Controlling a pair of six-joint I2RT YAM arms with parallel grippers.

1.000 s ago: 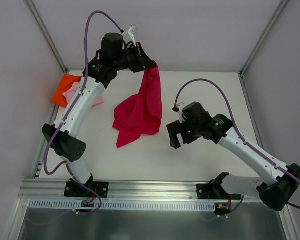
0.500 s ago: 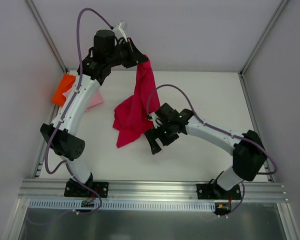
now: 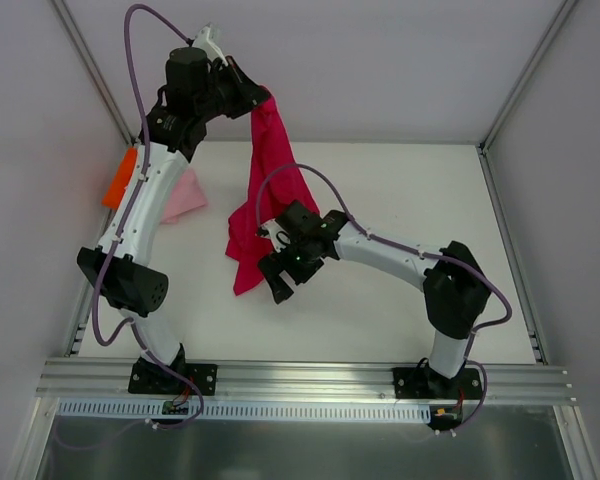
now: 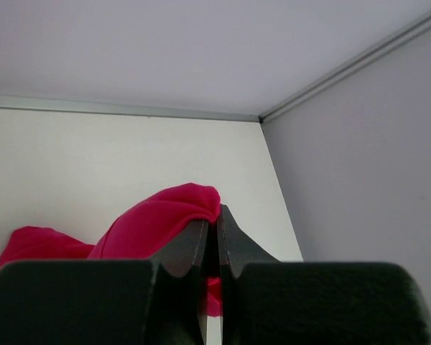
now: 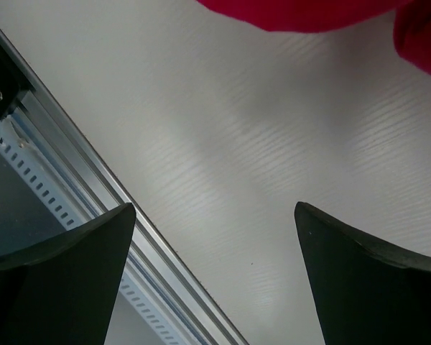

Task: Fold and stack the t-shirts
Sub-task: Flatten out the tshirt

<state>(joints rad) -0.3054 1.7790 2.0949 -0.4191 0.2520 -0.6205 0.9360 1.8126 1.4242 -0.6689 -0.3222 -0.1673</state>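
Observation:
The crimson t-shirt (image 3: 265, 190) hangs from my left gripper (image 3: 264, 100), which is shut on its top edge high at the back; its lower part trails on the table. In the left wrist view the cloth (image 4: 154, 219) bulges out between the closed fingers of my left gripper (image 4: 216, 215). My right gripper (image 3: 277, 283) is open and empty, just right of the shirt's lower end; in the right wrist view the shirt's edge (image 5: 309, 14) shows at the top, beyond my right gripper (image 5: 215, 215). The light pink shirt (image 3: 184, 195) and the orange shirt (image 3: 117, 185) lie at the far left, partly hidden by the left arm.
White walls with metal corner posts enclose the table (image 3: 410, 200). An aluminium rail (image 3: 300, 375) runs along the near edge; it also shows in the right wrist view (image 5: 79, 172).
My left gripper has lifted the crimson shirt higher and carried it left. My right arm has swung left across the table to the shirt's lower end, still open.

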